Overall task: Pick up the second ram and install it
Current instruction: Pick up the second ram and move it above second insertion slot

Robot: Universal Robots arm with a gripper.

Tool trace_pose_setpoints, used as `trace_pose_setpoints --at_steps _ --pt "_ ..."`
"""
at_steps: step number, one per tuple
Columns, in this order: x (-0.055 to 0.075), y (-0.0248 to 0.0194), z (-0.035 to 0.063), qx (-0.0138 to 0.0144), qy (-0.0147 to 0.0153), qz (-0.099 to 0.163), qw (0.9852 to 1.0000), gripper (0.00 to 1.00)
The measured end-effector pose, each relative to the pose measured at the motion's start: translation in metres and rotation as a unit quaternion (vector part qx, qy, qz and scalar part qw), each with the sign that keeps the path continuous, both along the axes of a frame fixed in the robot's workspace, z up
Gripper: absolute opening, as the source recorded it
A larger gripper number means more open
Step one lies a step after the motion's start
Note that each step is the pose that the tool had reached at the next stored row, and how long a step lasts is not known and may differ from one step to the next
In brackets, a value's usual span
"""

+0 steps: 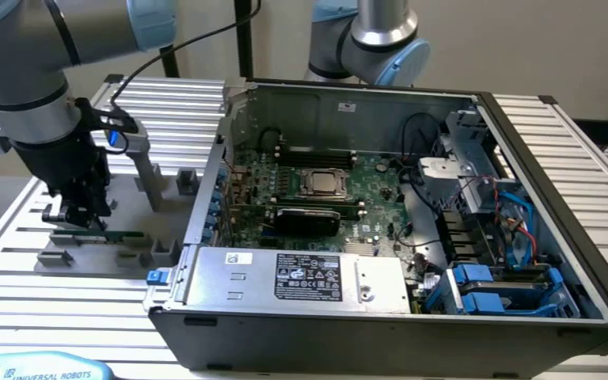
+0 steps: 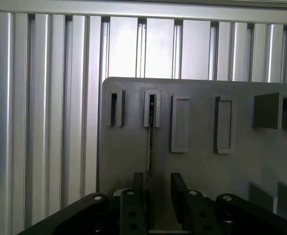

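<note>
The ram (image 1: pixel 117 235) is in a grey holder (image 1: pixel 91 259) on the slatted table (image 1: pixel 61 309), at the exterior view's left, well apart from the open case (image 1: pixel 389 321) on the right. It stands on edge in the holder's slots. That probably keeps both flat faces free so that fingers can close on them from above.

The gripper (image 1: pixel 76 215) hangs straight down over the holder, just above the ram's left end in the exterior view. In the wrist view the ram (image 2: pixel 149 142) shows edge-on as a thin dark line that runs from a slot toward the gripper (image 2: pixel 157 193). The two fingers (image 2: pixel 138 188) stand apart, and the line of the ram runs into the gap between them. The jaws are part open and hold nothing. I see no contact with the ram, which sits closer to one finger than to the other.

The arm looks lined up along the stick for a pinch across its thin side, so I judge the pick-up as not yet made. Inside the case the motherboard (image 1: pixel 378 198) faces up, with its long memory slots (image 1: pixel 315 150) on the far side of the processor socket (image 1: pixel 325 184).
</note>
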State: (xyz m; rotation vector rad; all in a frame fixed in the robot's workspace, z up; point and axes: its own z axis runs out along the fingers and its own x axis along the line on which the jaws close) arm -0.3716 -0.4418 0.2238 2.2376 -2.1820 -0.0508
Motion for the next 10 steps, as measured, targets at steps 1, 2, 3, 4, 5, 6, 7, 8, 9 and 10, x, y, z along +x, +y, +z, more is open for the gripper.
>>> trace_pose_setpoints --at_steps 1,2,3,4,5,6,7,8,9,10 --pt "0.0 -0.0002 -0.0004 -0.0001 -0.0003 0.0 1.0 0.36" --pt "-0.001 -0.0004 -0.0013 0.0 -0.0006 0.0 1.0 0.36" --pt "-0.001 -0.0006 -0.0028 0.0001 -0.0008 0.0 1.0 0.36" --pt "-0.001 -0.0008 -0.0046 0.0002 -0.001 0.0 1.0 0.36" --pt "-0.001 -0.0011 -0.0063 0.0002 -0.001 0.0 1.0 0.36" --pt "-0.001 -0.0013 -0.0082 0.0003 -0.001 0.0 1.0 0.36" --pt "-0.002 -0.0015 -0.01 0.0004 -0.001 0.0 1.0 0.36" --pt "-0.002 -0.0017 -0.0118 0.0004 -0.0011 0.0 1.0 0.36" --pt "-0.002 -0.0019 -0.0136 0.0004 -0.0011 0.0 1.0 0.36" --pt "-0.002 -0.0021 -0.0155 0.0004 -0.0011 0.0 1.0 0.36"
